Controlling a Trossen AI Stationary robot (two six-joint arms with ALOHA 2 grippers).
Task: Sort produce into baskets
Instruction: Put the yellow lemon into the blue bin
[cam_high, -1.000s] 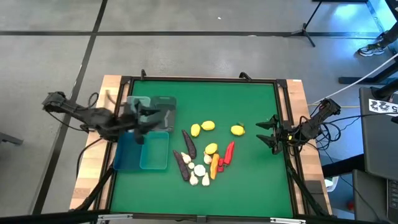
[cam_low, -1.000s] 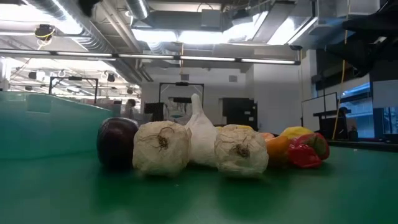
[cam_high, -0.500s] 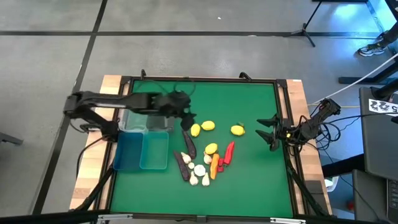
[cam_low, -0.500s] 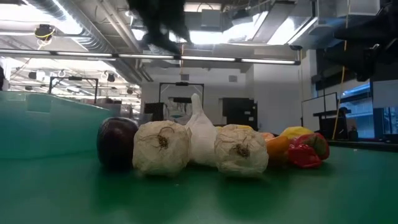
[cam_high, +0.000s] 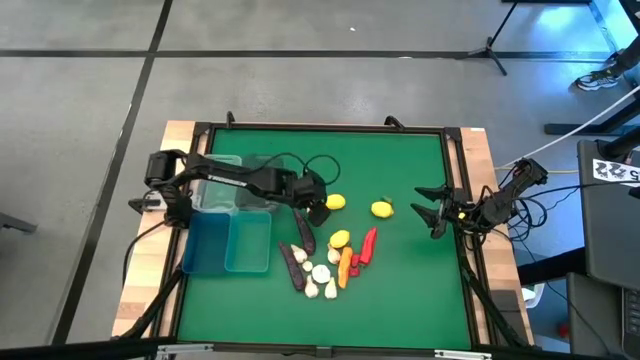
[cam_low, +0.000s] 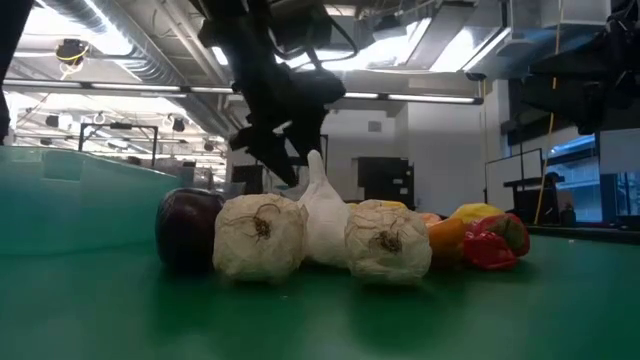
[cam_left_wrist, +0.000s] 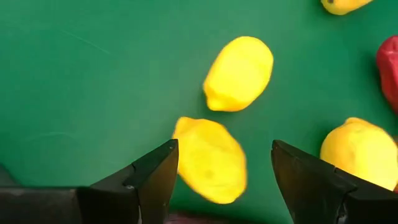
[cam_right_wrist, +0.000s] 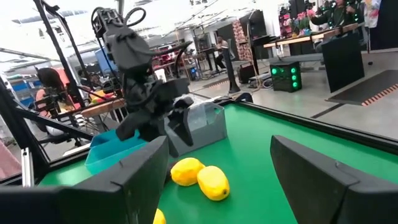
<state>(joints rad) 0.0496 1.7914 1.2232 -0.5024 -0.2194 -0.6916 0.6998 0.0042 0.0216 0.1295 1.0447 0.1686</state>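
Note:
My left gripper (cam_high: 314, 202) is open and hangs over the leftmost lemon (cam_left_wrist: 210, 160). In the left wrist view its fingers stand on either side of that lemon without touching it. More lemons lie nearby (cam_high: 335, 202) (cam_high: 381, 209) (cam_high: 340, 239). Dark eggplants (cam_high: 303, 232), white garlic bulbs (cam_low: 262, 238), red peppers (cam_high: 369, 243) and an orange carrot (cam_high: 345, 265) lie in a heap on the green mat. Two blue baskets (cam_high: 228, 243) and two clear baskets (cam_high: 240, 178) stand at the left. My right gripper (cam_high: 425, 210) is open and empty near the right edge.
The green mat (cam_high: 400, 290) has free room to the right of the heap and along the far side. A black frame (cam_high: 478, 160) borders the mat. In the right wrist view a person (cam_right_wrist: 46, 84) sits beyond the table.
My left gripper has swung from above the baskets toward the table's right, coming down over the leftmost lemon. The produce and baskets have stayed where they were.

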